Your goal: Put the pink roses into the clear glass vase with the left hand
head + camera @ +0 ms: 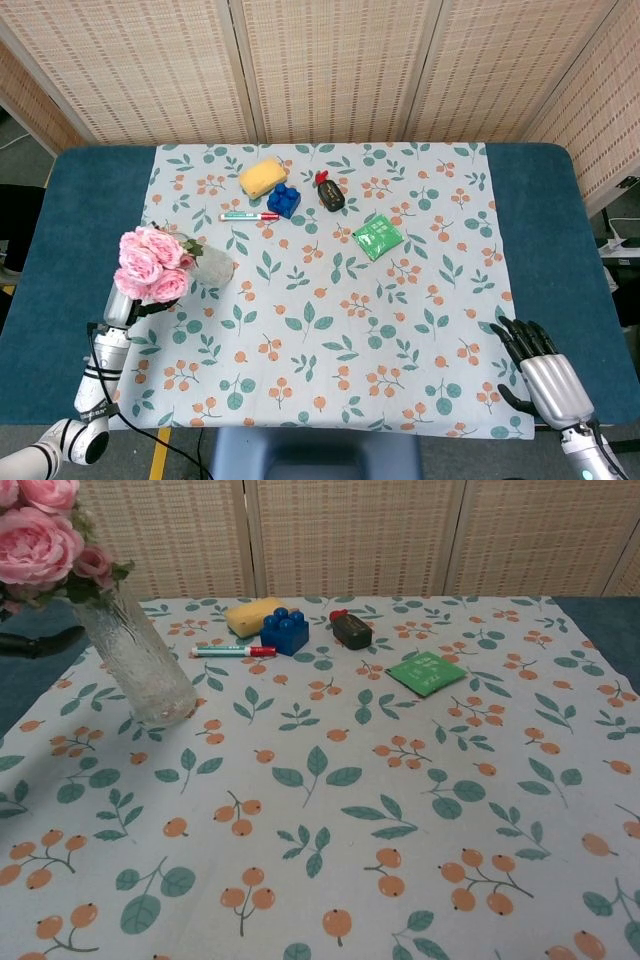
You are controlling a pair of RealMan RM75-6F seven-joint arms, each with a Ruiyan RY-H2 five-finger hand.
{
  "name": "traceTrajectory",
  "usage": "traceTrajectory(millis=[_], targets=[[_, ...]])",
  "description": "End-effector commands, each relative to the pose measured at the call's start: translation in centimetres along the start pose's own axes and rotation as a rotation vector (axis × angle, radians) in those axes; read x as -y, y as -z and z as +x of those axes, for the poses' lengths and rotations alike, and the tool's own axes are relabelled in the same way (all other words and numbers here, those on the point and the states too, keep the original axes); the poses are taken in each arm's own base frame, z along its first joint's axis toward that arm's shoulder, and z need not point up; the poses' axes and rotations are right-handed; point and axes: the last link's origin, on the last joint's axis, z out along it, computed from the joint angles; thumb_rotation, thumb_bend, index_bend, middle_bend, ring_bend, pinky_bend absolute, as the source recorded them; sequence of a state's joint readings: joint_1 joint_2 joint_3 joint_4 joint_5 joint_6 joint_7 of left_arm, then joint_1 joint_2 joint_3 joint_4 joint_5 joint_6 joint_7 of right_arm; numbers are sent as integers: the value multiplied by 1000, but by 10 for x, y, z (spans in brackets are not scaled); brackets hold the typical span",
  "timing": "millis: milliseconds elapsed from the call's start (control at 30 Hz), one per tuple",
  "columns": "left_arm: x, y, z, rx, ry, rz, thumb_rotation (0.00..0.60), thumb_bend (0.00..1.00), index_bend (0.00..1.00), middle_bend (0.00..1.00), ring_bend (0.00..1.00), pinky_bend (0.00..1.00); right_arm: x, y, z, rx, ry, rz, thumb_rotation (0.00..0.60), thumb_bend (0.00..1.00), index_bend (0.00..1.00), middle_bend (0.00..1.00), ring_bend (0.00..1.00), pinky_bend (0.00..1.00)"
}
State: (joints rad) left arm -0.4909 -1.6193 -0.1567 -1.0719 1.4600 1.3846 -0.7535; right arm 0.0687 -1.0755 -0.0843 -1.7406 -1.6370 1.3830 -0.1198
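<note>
The pink roses (150, 268) (40, 545) stand with their stems in the mouth of the clear glass vase (212, 268) (140, 665), at the left side of the flowered cloth. The vase leans to the left. My left forearm (108, 338) rises from the front left and ends under the blooms, which hide the hand in the head view. In the chest view a dark part of my left hand (45, 640) shows beside the vase's neck; its hold is unclear. My right hand (545, 375) hovers over the front right edge, fingers apart, holding nothing.
At the back of the cloth lie a yellow sponge (262, 177), a blue brick (284, 200), a pen (250, 216) and a black and red object (330, 193). A green packet (378, 237) lies right of the middle. A woven screen stands behind the table.
</note>
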Motion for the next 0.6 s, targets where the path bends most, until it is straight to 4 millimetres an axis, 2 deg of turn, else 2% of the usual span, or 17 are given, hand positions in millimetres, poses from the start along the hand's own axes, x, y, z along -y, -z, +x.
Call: traceTrajectory(millis=[33,200,367,600], targets=[[-12,-10,-13,34,-20,-43,600,311,0,0,0,18,-1,0,0,3,1,-4,600,212,0,0,0,0],[-25,-27,-23,30,-24,-74,600,304,0,0,0,18,-1,-2,-3,19,5,-4,600,213,0,0,0,0],[-37,-37,-19,-14,-61,-123,600,305,0,0,0,29,-1,-4,-4,28,6,-5,600,213,0,0,0,0],[-35,-34,-6,-41,-196,-119,600,304,0,0,0,46,-1,-3,-1,19,0,-1,600,213,0,0,0,0]])
